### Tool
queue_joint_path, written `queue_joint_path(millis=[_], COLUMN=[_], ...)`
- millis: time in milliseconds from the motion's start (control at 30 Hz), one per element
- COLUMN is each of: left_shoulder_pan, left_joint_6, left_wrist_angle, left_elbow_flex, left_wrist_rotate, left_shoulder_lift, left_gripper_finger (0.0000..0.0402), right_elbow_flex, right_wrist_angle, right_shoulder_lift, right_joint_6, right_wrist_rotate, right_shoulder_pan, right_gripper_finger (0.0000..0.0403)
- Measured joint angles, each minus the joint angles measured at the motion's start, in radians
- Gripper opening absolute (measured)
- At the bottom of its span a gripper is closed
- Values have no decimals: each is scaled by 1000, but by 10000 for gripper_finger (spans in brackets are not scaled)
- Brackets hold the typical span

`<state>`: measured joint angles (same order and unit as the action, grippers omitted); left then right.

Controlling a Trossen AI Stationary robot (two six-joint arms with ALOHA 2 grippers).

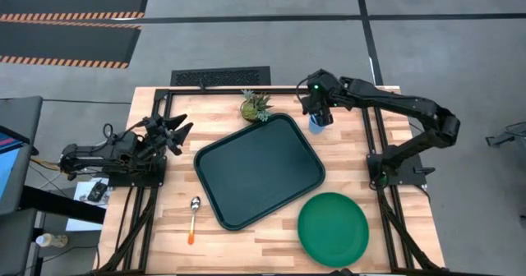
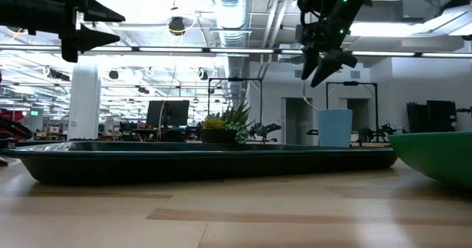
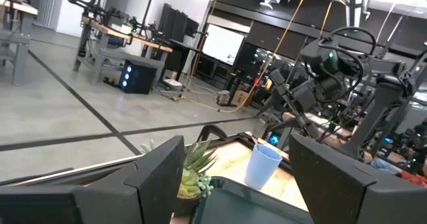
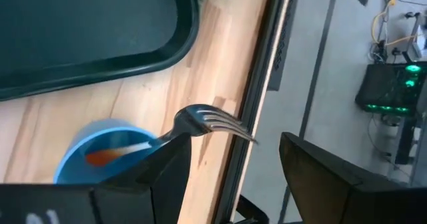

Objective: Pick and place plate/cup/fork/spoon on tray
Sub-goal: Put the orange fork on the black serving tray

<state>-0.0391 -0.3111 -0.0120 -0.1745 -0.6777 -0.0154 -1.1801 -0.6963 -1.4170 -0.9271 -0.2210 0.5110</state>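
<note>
The light-blue cup (image 4: pixel 100 154) stands on the table just past the dark tray's (image 1: pixel 259 169) far right corner. The fork (image 4: pixel 210 121) stands slanted in it, orange handle inside and tines up over the rim. My right gripper (image 1: pixel 320 116) hangs open above the cup, with the fork's head between its fingers. The green plate (image 1: pixel 333 227) lies on the table at the near right. The spoon (image 1: pixel 194 214) lies on the table by the tray's near left corner. My left gripper (image 1: pixel 177 132) is open and empty, raised at the table's left. My right gripper points down over the cup, fingers apart. One finger (image 4: pixel 160 171) stands in front of the fork's neck (image 4: pixel 183 124) in the wrist view. I cannot tell whether it touches the fork.
A small pineapple-like plant (image 1: pixel 256 105) stands at the tray's far edge, next to the cup. A black frame rail (image 1: pixel 329 88) runs along the table's far edge just behind the cup. The tray's floor is bare.
</note>
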Motion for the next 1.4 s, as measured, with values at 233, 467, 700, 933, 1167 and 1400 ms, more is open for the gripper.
queue_joint_path(millis=[233,467,700,933,1167,1400], left_shoulder_pan=[0,0,0,0,0,0], left_joint_6=[-2,-6,-7,-14,-15,-15], left_wrist_angle=[-8,-21,-21,-25,-30,-30], left_elbow_flex=[0,0,0,0,0,0], left_wrist_rotate=[0,-3,-4,-4,-11,-11], left_shoulder_lift=[0,0,0,0,0,0], left_gripper_finger=[254,254,254,254,254,254], right_elbow_flex=[0,0,0,0,0,1], right_wrist_angle=[3,3,52,79,51,22], right_shoulder_lift=[-6,-6,-5,-5,-5,-5], right_joint_6=[-27,-52,-105,-163,-164,-166], right_wrist_rotate=[10,11,15,15,15,40], right_shoulder_pan=[2,2,2,2,2,2], right_gripper_finger=[214,160,135,133,133,133])
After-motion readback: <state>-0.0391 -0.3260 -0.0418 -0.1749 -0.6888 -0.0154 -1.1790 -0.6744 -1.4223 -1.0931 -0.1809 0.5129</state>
